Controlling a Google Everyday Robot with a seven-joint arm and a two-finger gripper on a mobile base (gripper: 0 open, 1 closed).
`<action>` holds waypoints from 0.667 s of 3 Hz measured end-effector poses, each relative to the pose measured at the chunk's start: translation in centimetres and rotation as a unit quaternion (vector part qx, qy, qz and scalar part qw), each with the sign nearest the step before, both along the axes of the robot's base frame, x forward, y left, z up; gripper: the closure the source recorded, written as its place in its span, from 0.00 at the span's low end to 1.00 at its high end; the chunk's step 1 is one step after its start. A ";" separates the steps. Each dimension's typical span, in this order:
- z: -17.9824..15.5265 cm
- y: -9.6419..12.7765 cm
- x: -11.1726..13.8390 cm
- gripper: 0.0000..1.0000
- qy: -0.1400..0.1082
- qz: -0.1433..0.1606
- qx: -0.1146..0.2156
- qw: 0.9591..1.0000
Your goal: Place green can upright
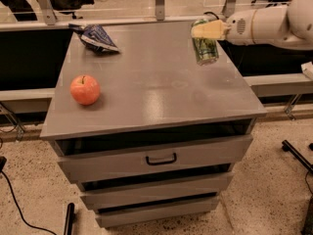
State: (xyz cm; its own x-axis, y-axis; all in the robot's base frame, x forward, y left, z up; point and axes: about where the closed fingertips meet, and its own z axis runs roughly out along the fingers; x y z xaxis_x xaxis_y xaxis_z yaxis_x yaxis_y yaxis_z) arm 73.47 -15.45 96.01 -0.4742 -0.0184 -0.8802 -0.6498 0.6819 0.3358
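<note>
The green can (206, 49) is near the right rear of the grey cabinet top (151, 82), standing nearly upright with a slight tilt. My gripper (208, 29) reaches in from the right on a white arm and is shut on the upper part of the can with its pale fingers (209, 30). I cannot tell whether the can's bottom touches the surface or hangs just above it.
A red apple (85, 89) sits at the front left of the top. A blue crumpled bag (96, 37) lies at the rear left. The cabinet has drawers below with a dark handle (161, 159). A railing runs behind the cabinet.
</note>
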 end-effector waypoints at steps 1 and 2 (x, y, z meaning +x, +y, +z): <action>1.6 1.1 -1.3 1.00 -0.040 0.031 0.016 0.999; 1.6 1.4 -1.2 1.00 -0.040 0.032 0.014 0.999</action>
